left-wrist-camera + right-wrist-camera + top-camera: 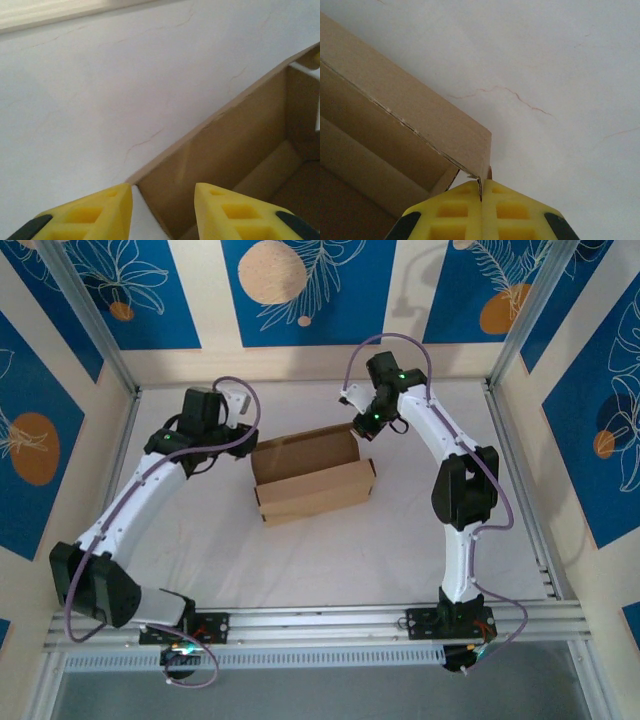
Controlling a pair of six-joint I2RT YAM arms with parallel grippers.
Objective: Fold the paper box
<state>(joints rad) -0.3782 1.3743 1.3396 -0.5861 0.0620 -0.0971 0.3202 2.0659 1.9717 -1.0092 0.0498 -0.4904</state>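
Now the paper box point(310, 478) sits mid-table point(330, 560), top open. The left gripper point(163, 195) has its yellow fingers point(107, 212) apart, still above a corner of the box wall. The right gripper point(481, 184) is closed tight, tips touching the opposite corner.

On the counter point(330, 560), the paper box point(312, 478) blocks the middle, left end effector point(162, 190) and right end effector point(481, 187) crowding its far corners; near side open.
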